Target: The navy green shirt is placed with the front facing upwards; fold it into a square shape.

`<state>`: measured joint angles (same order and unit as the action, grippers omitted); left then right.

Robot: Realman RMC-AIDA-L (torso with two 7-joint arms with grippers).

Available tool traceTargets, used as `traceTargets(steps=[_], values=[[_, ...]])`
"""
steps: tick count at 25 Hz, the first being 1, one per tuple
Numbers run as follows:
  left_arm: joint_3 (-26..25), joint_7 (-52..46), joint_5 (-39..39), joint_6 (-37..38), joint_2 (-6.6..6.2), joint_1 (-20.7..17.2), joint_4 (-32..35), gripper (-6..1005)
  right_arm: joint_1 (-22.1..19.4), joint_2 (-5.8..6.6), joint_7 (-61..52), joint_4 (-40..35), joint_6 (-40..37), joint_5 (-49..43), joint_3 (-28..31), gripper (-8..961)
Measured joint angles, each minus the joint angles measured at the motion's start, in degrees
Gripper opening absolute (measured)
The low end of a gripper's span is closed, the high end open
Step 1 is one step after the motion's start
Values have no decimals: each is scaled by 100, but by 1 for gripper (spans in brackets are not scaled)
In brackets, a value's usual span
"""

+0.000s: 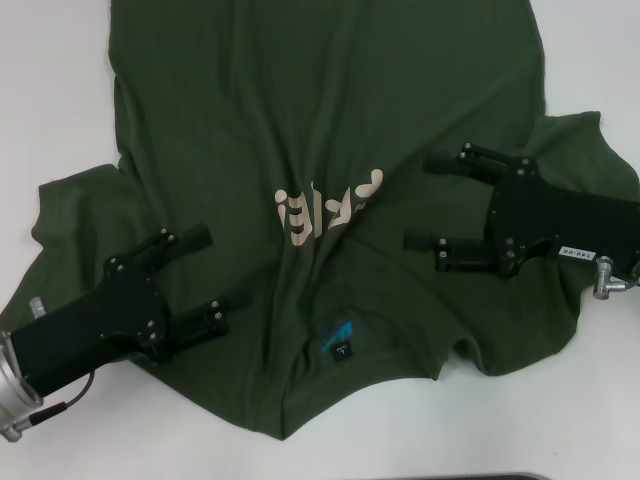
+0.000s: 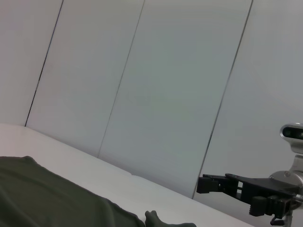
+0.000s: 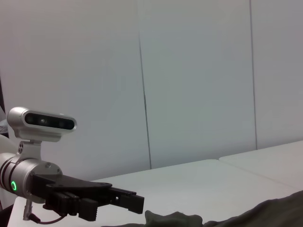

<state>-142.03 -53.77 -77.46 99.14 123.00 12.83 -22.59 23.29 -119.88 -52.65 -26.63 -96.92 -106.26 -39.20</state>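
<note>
With the navy green shirt [image 1: 330, 190] spread across the middle of the white worktop [image 1: 60, 90], collar toward the near edge, the left gripper [image 1: 205, 280] and right gripper [image 1: 440, 205] hover jaws released and should descend evenly onto the shoulders.

I note the left gripper [image 1: 208, 278]: matte black, boxy palm, silver screws, two ribbed fingers, silver wrist collar, thin black cable at 8 o'clock. Right gripper [image 1: 432, 203]: same build, small white label, silver fitting.
</note>
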Motion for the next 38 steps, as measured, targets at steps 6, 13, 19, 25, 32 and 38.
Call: traceTargets(steps=[6,13,19,25,32,38], values=[[-2,-2,-3,1,-4,0,0,848,0,0,0,0,-3,0,0,913],[-366,-1177,-2,-63,-54,37,-36,839,10,0,-15,0,-14,3,0,912],[-348,-4294,221,-404,-449,250,-339,832,8,0,-56,1,-15,22,0,911],[-376,-6420,259,-513,-637,271,-678,824,8,-1,-58,9,-36,36,0,911],[-380,-7732,575,-842,-770,251,-1058,781,8,0,-59,9,-41,32,0,910],[-379,-8039,712,-1081,-907,273,-1114,781,13,0,-52,9,-41,14,0,909]])
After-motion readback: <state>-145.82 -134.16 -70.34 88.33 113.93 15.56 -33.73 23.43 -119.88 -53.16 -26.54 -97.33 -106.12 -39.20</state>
